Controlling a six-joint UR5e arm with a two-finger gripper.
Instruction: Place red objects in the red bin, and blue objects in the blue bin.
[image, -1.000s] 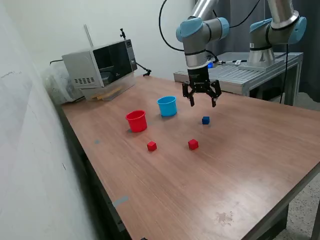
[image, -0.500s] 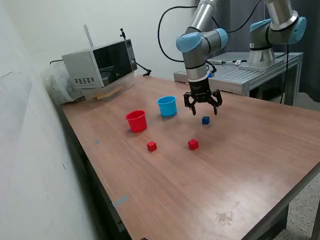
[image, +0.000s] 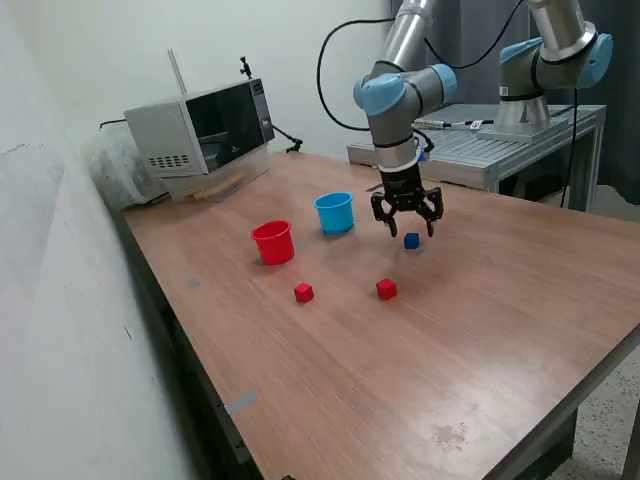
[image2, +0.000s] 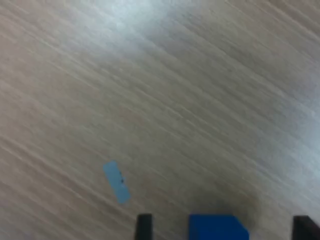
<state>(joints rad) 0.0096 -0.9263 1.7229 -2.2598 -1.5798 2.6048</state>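
My gripper is open and hangs just above one dark blue cube on the wooden table. In the wrist view the blue cube lies between my two dark fingertips, not touching them. Only one blue cube shows. Two red cubes lie nearer the front, one to the exterior view's left and one to its right. The red cup and the light blue cup stand upright side by side, to the exterior view's left of my gripper.
A microwave-like box stands at the table's back corner on the exterior view's left. A second robot arm on a metal stand is behind the table. A small blue tape patch is stuck on the wood.
My gripper has come down and shifted slightly toward the blue cube, from well above the table to just over it. Cubes and cups have not moved.
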